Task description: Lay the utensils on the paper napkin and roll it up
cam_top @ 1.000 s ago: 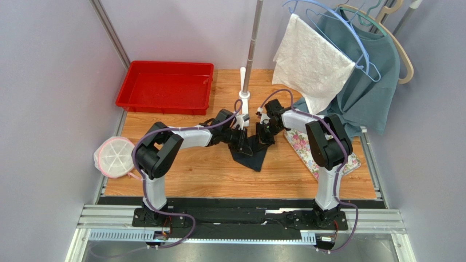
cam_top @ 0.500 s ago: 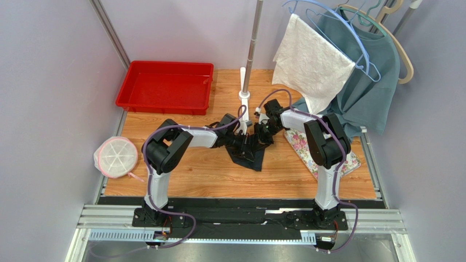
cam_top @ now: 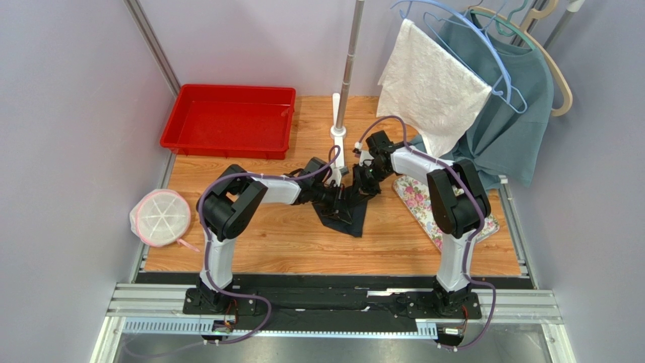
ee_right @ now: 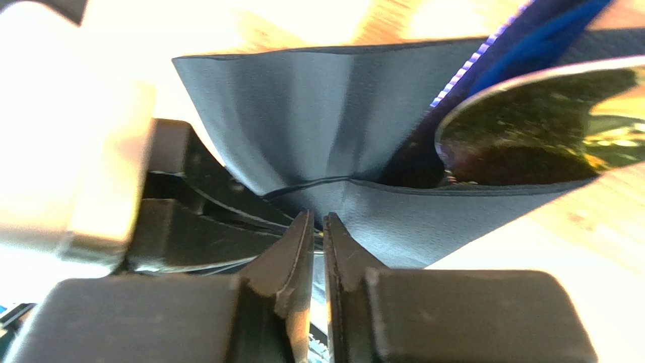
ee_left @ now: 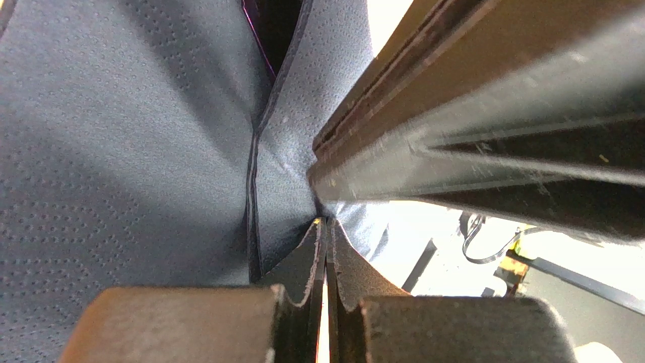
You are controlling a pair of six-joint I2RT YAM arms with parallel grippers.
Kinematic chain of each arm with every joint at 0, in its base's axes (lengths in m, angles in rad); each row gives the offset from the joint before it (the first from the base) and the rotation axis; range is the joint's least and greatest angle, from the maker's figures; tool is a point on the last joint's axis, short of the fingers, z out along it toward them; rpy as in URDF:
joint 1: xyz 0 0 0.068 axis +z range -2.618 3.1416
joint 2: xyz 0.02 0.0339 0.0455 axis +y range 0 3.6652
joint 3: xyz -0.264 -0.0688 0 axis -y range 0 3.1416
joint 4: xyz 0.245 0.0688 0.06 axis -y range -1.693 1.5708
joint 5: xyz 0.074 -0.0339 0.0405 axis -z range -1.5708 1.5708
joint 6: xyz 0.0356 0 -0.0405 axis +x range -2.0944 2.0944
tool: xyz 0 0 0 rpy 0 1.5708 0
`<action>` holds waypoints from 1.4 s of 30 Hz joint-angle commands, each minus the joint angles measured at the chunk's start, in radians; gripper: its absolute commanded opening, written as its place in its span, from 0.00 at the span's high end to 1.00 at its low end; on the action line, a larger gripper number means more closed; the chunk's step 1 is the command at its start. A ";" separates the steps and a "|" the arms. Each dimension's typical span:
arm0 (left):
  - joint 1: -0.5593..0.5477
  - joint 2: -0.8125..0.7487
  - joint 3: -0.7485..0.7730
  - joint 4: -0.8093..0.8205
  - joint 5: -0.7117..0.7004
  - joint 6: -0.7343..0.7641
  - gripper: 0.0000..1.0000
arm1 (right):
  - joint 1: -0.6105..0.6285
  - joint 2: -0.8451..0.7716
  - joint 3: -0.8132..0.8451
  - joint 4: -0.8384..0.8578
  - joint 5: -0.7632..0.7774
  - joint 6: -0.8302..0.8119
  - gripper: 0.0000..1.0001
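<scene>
Since a second ago the left gripper (ee_left: pixel 325 227) has moved further over the paper napkin (cam_top: pixel 350 221) at mid-table, and its jaws are closed, pinching a fold. The right gripper (ee_right: pixel 314 219) shows a thin gap at the napkin; I cannot tell if it grips. The utensils (ee_right: pixel 522 144) lie inside the fold.

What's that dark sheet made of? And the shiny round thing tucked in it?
The paper napkin looks like thin matte paper: tiny embossed dots and soft creases show. The utensil looks like polished gold-coloured metal at its round end, which mirrors its surroundings; shiny coated plastic is possible.
</scene>
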 commanded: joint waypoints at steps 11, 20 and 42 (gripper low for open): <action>0.042 -0.079 -0.059 0.035 -0.110 0.008 0.71 | 0.024 0.139 -0.007 0.055 0.090 -0.088 0.96; 0.219 -0.346 -0.174 -0.088 -0.073 0.000 0.30 | 0.038 0.169 -0.005 0.087 0.030 -0.131 0.98; 0.214 -0.114 -0.185 -0.030 0.052 0.075 0.24 | 0.067 0.188 0.030 0.032 -0.019 -0.224 0.98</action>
